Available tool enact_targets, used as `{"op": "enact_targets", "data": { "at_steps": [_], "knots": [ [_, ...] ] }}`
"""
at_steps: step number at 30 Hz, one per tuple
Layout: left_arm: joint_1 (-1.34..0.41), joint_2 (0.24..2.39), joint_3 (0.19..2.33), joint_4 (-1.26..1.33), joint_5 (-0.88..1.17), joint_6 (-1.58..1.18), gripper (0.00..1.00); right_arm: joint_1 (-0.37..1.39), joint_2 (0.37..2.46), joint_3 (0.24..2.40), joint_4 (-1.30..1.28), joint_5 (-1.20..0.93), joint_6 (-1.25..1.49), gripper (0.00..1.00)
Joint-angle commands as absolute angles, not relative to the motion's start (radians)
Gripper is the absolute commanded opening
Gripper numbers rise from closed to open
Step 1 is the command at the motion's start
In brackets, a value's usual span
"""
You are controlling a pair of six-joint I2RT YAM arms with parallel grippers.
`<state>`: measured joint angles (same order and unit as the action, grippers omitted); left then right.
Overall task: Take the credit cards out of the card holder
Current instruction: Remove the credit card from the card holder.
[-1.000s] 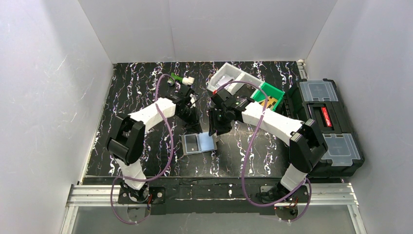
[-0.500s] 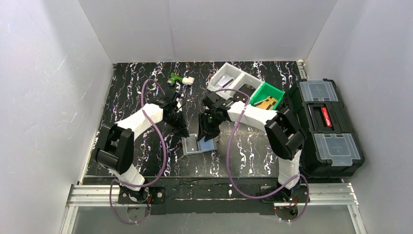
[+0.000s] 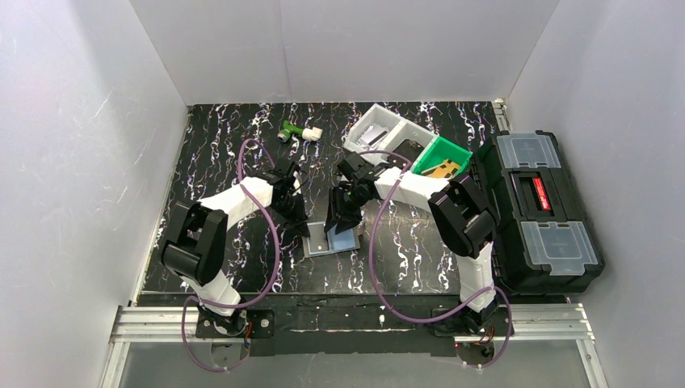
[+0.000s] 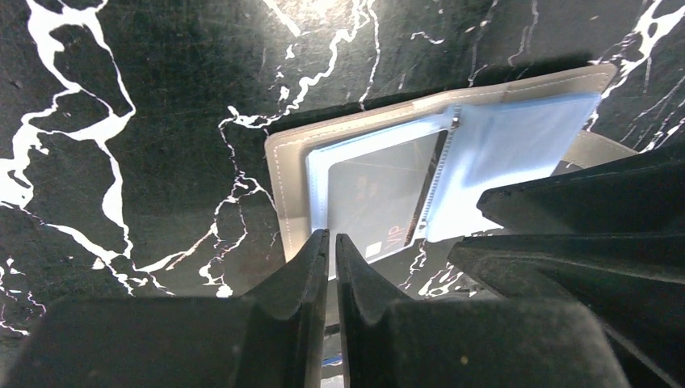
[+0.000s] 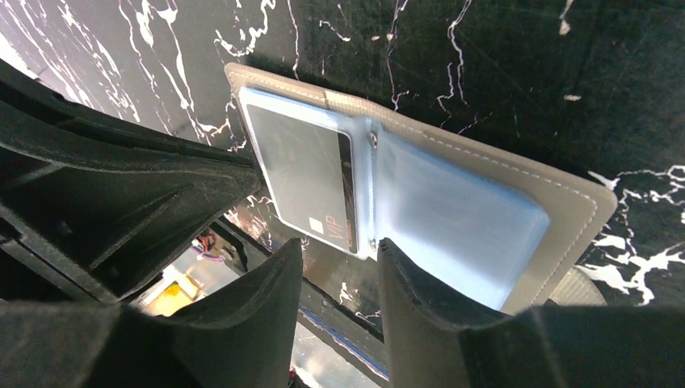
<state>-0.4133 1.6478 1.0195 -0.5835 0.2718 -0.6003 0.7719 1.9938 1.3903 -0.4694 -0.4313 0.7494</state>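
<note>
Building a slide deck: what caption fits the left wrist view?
Left tool poised by the open card holder, a dark card sleeved inside.

Left arm point(image 3: 234, 198): white link shells, black joint housings
Right arm point(image 3: 420, 187): white link shells, black joint housings
Cables point(image 3: 273, 242): purple, one per arm, looping loose from base to wrist
Bases point(image 3: 230, 323): black plates on a silver aluminium rail point(image 3: 153, 322)
Left fingers point(image 4: 291, 315): matte black, wedge-shaped, grainy surface
Right fingers point(image 5: 242, 323): matte black, broad and tapered, faint scuff lines
</note>
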Motion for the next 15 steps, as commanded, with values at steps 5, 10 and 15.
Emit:
{"op": "enact_targets", "data": {
  "at_steps": [5, 10, 15],
  "knots": [
    [-0.408, 1.663, 0.967, -0.542, 0.277, -0.611, 0.07, 0.767, 2.031, 1.409, -0.428, -0.469, 0.764, 0.43],
    [-0.414, 1.678, 0.964, -0.532, 0.282, -0.617, 0.06, 0.767, 2.050, 1.401, -0.417, -0.474, 0.763, 0.38],
    [-0.430, 1.704, 0.974, -0.529, 0.276, -0.629, 0.05, 0.766, 2.064, 1.384, -0.399, -0.481, 0.765, 0.37]
  ]
}}
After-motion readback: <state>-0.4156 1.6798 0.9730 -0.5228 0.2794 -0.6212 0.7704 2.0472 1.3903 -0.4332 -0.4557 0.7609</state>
